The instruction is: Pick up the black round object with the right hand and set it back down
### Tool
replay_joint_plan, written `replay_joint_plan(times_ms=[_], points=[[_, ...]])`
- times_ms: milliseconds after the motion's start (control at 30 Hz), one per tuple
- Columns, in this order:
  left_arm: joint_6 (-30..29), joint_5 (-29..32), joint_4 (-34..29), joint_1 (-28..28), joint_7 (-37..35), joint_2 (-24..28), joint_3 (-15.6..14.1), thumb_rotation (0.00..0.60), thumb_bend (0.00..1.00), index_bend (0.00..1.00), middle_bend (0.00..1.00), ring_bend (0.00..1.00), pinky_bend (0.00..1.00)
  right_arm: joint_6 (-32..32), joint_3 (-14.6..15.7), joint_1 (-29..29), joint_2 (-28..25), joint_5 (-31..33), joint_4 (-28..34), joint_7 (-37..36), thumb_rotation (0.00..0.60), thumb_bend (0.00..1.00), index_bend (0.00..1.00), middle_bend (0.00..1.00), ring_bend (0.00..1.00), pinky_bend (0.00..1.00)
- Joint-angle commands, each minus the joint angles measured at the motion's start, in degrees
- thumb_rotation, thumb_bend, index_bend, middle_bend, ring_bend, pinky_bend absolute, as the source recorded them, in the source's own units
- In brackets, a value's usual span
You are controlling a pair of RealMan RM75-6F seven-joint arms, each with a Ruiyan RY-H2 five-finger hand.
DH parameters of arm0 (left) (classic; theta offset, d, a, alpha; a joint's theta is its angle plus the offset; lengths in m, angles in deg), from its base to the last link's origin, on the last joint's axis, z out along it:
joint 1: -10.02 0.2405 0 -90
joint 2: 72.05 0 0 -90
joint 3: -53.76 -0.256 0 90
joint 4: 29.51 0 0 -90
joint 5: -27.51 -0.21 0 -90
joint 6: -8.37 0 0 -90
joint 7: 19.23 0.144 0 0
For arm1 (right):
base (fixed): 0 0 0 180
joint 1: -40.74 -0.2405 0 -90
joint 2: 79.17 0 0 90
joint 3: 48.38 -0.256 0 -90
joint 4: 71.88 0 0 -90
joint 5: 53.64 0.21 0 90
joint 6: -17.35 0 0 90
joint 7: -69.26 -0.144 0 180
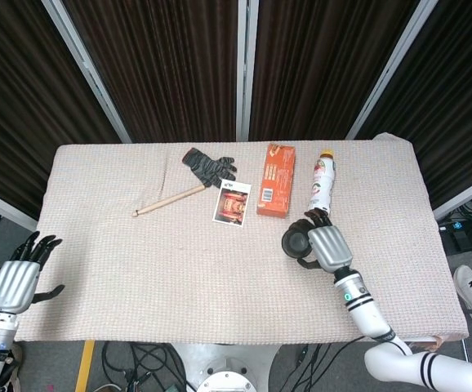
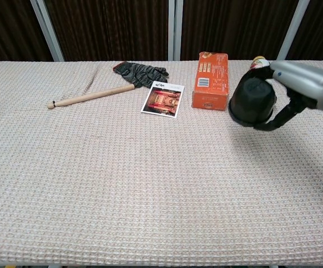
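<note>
Head view: right hand (image 1: pixel 327 247) wrapped around the black round object (image 1: pixel 295 242), just below the drink bottle (image 1: pixel 321 184) and right of the orange box (image 1: pixel 274 180). Hard to tell from above whether lifted or resting on the table (image 1: pixel 138 269). Left hand (image 1: pixel 20 278) off the table's left edge, fingers apart, holding nothing. Further back, glove (image 1: pixel 209 167), wooden stick (image 1: pixel 169 199) and photo card (image 1: pixel 232 203), all well apart from the object.

Chest view: right hand (image 2: pixel 295 89) gripping the black round object (image 2: pixel 253 103), apparently clear of the cloth, beside the orange box (image 2: pixel 210 81). Left hand not shown here.

Judgement: pick-up done; setting down and letting go left.
</note>
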Motion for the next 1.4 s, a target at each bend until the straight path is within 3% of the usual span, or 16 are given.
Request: replay_joint_plan(times_ms=[33,233,367,500,633,767,933,1033,1100,1267,1400], points=[[-0.24,-0.20,0.31,0.02,-0.23,-0.22,-0.06,0.600,0.12,0.16,0.13,0.00,0.18,0.82,0.60,0.31,-2.71,0.90,3.18,2.33,0.600,0.15,0.45,0.48,0.12,0.00],[-0.51,0.24,0.69,0.58,-1.11,0.15,-0.20,0.600,0.12,0.16,0.13,0.00,0.18,10.98,-2.12,-8.08,7.04,4.25,1.14,3.90,0.600,0.16,0.45,0.48,0.12,0.00],[-0.05,0.77,1.34,0.55,-1.79,-0.01,-0.03,0.600,0.12,0.16,0.13,0.00,0.18,12.44,-4.70,-12.07,11.78,5.39,0.88,5.32,0.600,0.16,0.45,0.48,0.12,0.00],[0.57,0.55,2.40,0.09,-2.75,-0.35,-0.04,0.600,0.12,0.16,0.13,0.00,0.18,7.41,-3.73,-8.42,7.50,6.77,1.78,6.46,0.600,0.16,0.45,0.47,0.12,0.00],[1.15,0.44,3.64,-0.20,-3.88,-1.25,-0.17,0.600,0.12,0.16,0.13,0.00,0.18,2.43,-1.13,-0.52,-2.28,10.51,2.58,3.21,0.600,0.16,0.45,0.47,0.11,0.00],[1.46,0.10,4.49,-0.59,-4.29,-2.19,-0.24,0.600,0.12,0.16,0.13,0.00,0.18,3.23,-0.86,0.83,-4.76,10.67,3.54,-0.37,0.600,0.16,0.45,0.47,0.11,0.00],[0.46,0.24,4.09,-0.27,-3.74,-1.77,0.06,0.600,0.12,0.16,0.13,0.00,0.18,10.42,-0.54,-7.23,6.78,7.08,1.73,3.99,0.600,0.17,0.45,0.47,0.11,0.00],[0.14,0.30,3.10,-0.34,-3.12,-1.06,0.35,0.600,0.12,0.16,0.13,0.00,0.18,9.90,-0.22,-8.50,11.13,6.13,0.24,5.47,0.600,0.16,0.43,0.47,0.11,0.00],[0.45,0.26,2.89,-0.54,-2.90,-0.89,0.33,0.600,0.12,0.16,0.13,0.00,0.18,6.94,0.27,-6.82,9.78,5.73,0.26,5.83,0.600,0.16,0.43,0.47,0.11,0.00],[1.42,0.11,3.17,-1.06,-2.77,-1.62,0.08,0.600,0.12,0.16,0.13,0.00,0.18,-2.22,2.56,2.35,-2.60,5.78,2.89,0.76,0.600,0.16,0.43,0.47,0.11,0.00],[1.15,-0.03,3.10,-1.10,-2.35,-1.96,0.10,0.600,0.12,0.16,0.13,0.00,0.18,-3.45,2.79,4.76,-6.92,4.56,4.14,-4.03,0.600,0.16,0.43,0.47,0.11,0.00]])
